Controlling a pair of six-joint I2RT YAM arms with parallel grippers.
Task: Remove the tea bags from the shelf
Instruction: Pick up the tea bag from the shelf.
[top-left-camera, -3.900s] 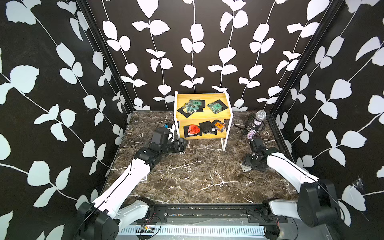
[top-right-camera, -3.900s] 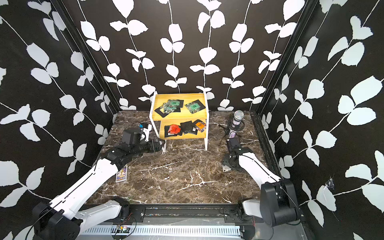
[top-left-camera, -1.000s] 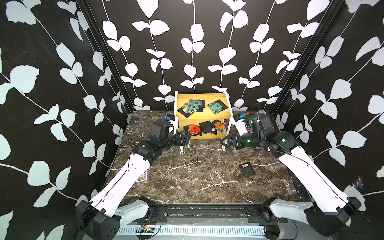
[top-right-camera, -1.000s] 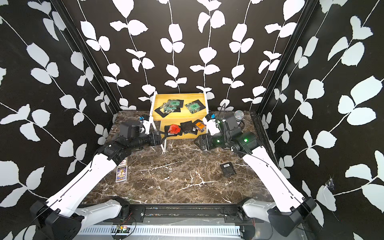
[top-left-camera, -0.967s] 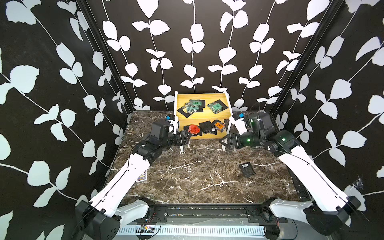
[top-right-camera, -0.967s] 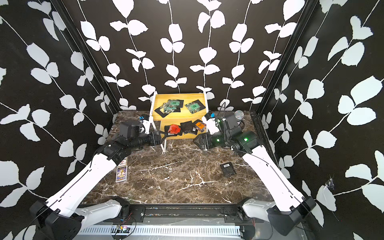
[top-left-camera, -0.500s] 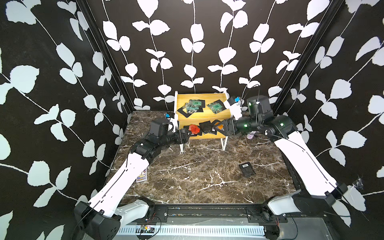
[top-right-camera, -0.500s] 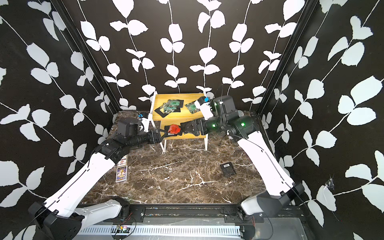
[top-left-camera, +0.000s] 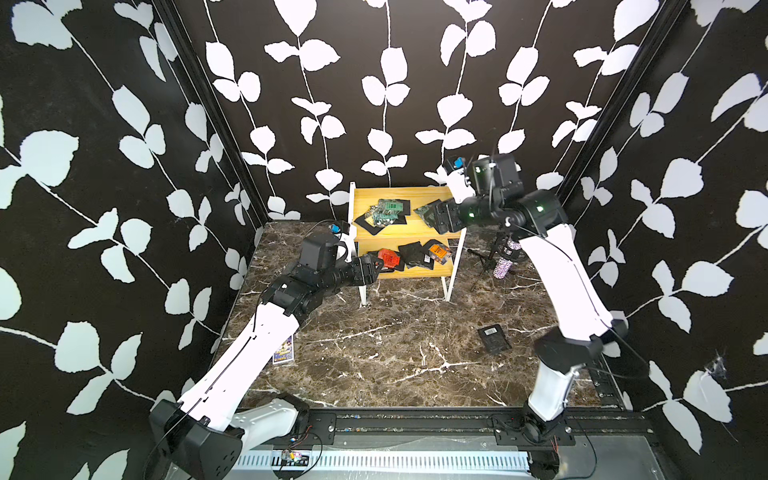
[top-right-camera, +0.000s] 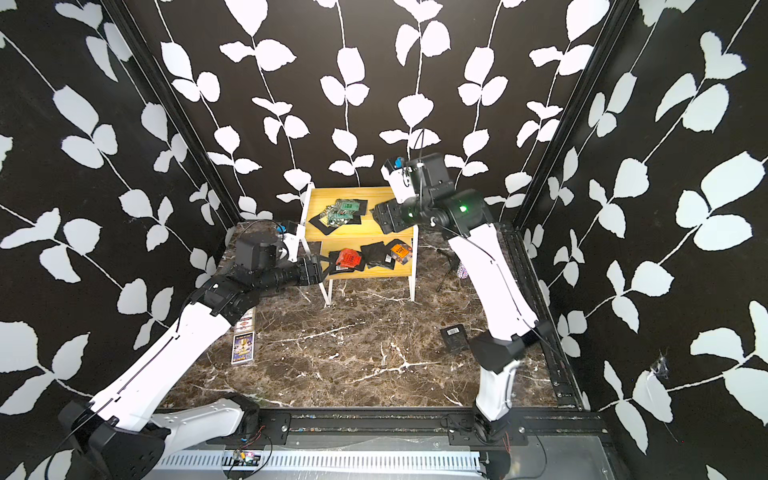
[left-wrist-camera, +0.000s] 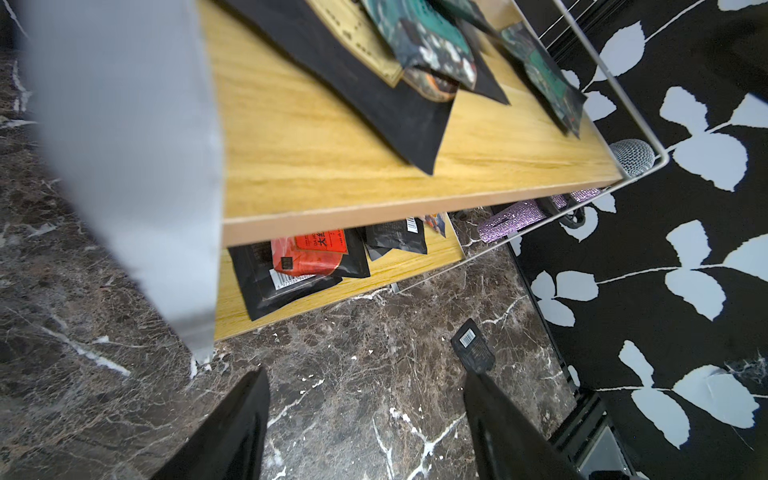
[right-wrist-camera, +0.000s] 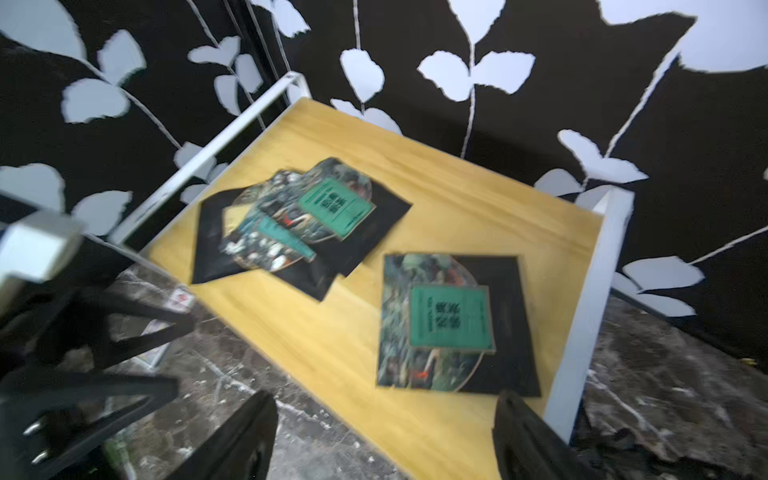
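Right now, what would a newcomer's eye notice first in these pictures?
The yellow shelf at the back, with green-labelled tea bags on top and a red-labelled tea bag below. The open left tool is near the lower board, the open right tool near the upper. One black sachet lies alone on the marble tabletop.

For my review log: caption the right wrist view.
Open right gripper faces the shelf's top tier: one green tea bag beside a pile.

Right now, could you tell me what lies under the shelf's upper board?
The lower board holds a red-labelled tea bag, black tea bags and an orange-labelled one. Anything farther back is hidden by the upper board.
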